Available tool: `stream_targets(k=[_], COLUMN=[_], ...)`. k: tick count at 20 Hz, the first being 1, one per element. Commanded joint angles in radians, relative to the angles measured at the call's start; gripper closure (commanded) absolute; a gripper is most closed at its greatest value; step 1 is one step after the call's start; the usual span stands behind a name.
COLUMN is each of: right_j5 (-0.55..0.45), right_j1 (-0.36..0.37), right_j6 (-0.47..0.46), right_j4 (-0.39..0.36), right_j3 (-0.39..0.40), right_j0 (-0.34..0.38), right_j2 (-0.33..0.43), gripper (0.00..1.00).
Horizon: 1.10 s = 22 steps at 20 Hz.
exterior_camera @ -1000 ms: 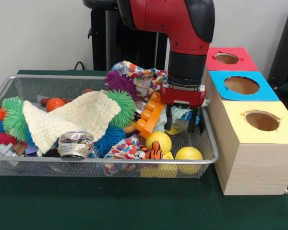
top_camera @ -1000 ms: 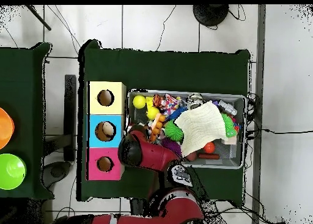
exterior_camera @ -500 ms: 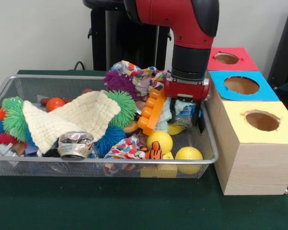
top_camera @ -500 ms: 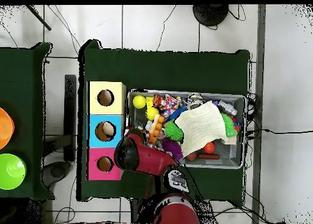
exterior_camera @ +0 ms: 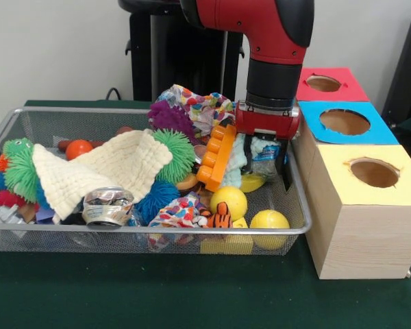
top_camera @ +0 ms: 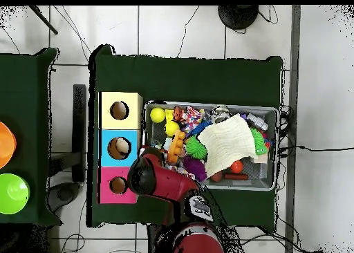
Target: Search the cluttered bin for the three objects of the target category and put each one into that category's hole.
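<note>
Currently the hand point(exterior_camera: 265, 156) straddles a crumpled pale-blue wrapper point(exterior_camera: 263, 152) (possibly a plastic packet), lying in the wire bin's point(exterior_camera: 298, 205) right end. Step in hand: reach. Next move requires closing the gripper on the wrapper.

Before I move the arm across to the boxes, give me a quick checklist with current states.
1. Gripper shut on the crumpled plastic bottle: not ok, it is still open.
2. Bottle lifted clear of the wire bin rim: not ok, it still lies in the bin, below the rim.
3. Orange toy block free of the load: cannot tell, it stands right beside it.
4. Blue box hole unblocked: ok in the front view.
5. Yellow box hole and red box hole unblocked: ok.
</note>
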<state>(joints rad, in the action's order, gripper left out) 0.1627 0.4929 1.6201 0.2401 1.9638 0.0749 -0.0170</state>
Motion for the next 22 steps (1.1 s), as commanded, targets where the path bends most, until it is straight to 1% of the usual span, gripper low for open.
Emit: stream_targets(k=[1,6,8,10,11,12,13,17,19,22], right_j5=[-0.138,-0.131,-0.111,-0.023,0.021,0.007,-0.032,-0.046,-0.049,-0.084], right_j1=[-0.039,-0.04,-0.04,-0.043,-0.044,-0.043,-0.039,-0.037,-0.025,0.014], right_j6=[0.233,0.221,0.214,0.24,0.253,0.238,0.22,0.214,0.213,0.201], right_j4=[0.027,0.015,-0.003,-0.037,-0.054,-0.057,-0.038,-0.037,-0.034,-0.024], right_j3=[0.1,0.093,0.093,0.108,0.115,0.107,0.098,0.097,0.099,0.099], right_j0=[-0.02,-0.015,-0.007,0.018,0.03,0.029,0.006,0.015,0.006,-0.009], right_j2=[0.103,0.107,0.112,0.135,0.147,0.143,0.121,0.13,0.119,0.103], gripper=[0.0,0.0,0.0,0.0,1.0,1.0,1.0,1.0,1.0,1.0])
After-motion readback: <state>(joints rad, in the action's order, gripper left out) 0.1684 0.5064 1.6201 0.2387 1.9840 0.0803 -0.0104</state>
